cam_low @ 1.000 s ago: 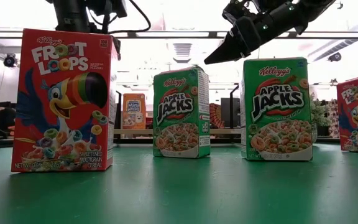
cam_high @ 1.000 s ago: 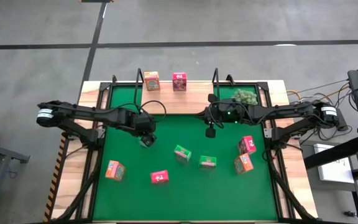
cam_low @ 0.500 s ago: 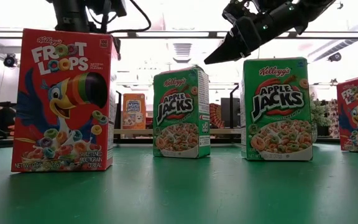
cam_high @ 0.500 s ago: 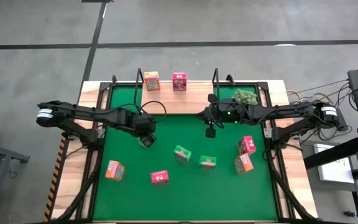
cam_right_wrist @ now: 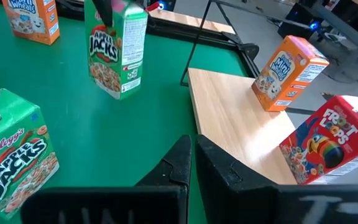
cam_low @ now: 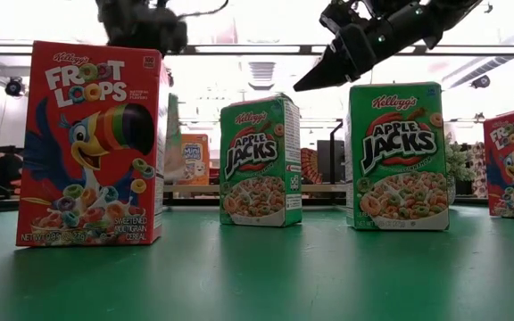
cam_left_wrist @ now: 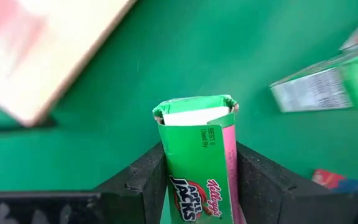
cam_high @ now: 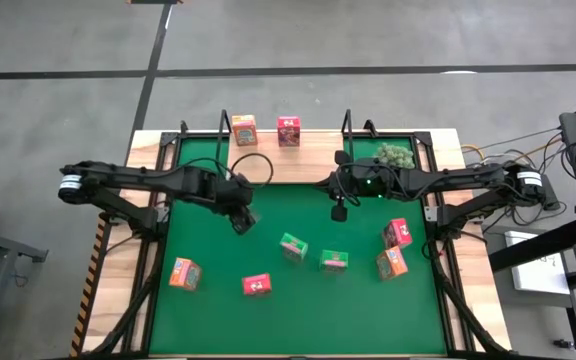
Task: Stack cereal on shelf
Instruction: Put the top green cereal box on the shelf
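The left gripper (cam_left_wrist: 199, 186) had its jaws pinched on the two sides of a green Apple Jacks box (cam_left_wrist: 197, 155), holding it above the green mat (cam_high: 268, 320) left of centre; from the right wrist that same box hung clear of the mat with the gripper at its top. The shelf (cam_high: 298, 160), a light wooden board with black wire uprights, lay along the far edge of the bench, and on it already stood an orange Mini-Wheats box (cam_high: 244, 129) and a pink Froot Loops box (cam_high: 289, 131) side by side. The right gripper (cam_high: 338, 212) waited over the far middle of the mat near the shelf, its jaws pressed together and empty. Loose on the mat remained two more Apple Jacks boxes (cam_high: 294, 246) near the centre, a Froot Loops box (cam_high: 257, 285) and an orange box (cam_high: 184, 272) on the near left, and a pink and orange pair (cam_high: 395, 248) on the right. The step in hand looked like the carry to the shelf; the next move would call for swinging the held box far and setting it upright on bare board beside the two standing ones, without knocking them or catching a wire upright.
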`<action>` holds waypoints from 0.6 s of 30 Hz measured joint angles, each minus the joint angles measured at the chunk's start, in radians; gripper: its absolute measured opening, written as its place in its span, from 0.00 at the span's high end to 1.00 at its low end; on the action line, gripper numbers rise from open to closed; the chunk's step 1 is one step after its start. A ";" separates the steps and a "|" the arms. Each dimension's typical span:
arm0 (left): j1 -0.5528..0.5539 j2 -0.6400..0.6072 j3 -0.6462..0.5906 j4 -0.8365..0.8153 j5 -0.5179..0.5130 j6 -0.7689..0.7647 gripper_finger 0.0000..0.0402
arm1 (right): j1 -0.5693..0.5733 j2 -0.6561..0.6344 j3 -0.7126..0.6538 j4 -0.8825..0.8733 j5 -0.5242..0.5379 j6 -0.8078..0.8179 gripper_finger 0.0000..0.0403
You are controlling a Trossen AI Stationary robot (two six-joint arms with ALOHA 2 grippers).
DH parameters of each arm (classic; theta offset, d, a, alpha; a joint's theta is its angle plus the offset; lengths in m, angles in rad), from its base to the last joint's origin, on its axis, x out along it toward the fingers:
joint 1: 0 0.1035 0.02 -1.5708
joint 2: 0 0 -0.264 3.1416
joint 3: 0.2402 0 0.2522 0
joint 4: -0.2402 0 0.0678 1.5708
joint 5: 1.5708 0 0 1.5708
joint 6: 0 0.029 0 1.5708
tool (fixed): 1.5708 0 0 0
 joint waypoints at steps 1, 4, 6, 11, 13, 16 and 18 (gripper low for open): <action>0.000 0.000 0.020 0.001 -0.003 0.032 0.64 | 0.000 -0.002 0.000 0.002 0.000 -0.003 0.97; 0.000 0.000 0.077 0.018 -0.056 0.141 0.64 | 0.000 -0.010 0.000 0.000 0.000 -0.013 0.97; 0.000 0.000 0.110 0.046 -0.105 0.221 0.64 | 0.000 -0.018 0.000 -0.013 0.001 -0.022 0.97; 0.023 0.000 0.144 0.180 -0.156 0.441 0.64 | 0.000 -0.050 0.000 -0.047 0.001 -0.034 0.97; 0.043 0.000 0.146 0.231 -0.155 0.521 0.64 | 0.000 -0.068 -0.002 -0.062 0.002 -0.035 0.97; 0.093 0.003 0.139 0.318 -0.135 0.619 0.64 | 0.000 -0.091 -0.007 -0.084 0.002 -0.036 0.97; 0.133 0.010 0.125 0.369 -0.100 0.665 0.64 | 0.000 -0.103 -0.010 -0.094 0.002 -0.036 0.97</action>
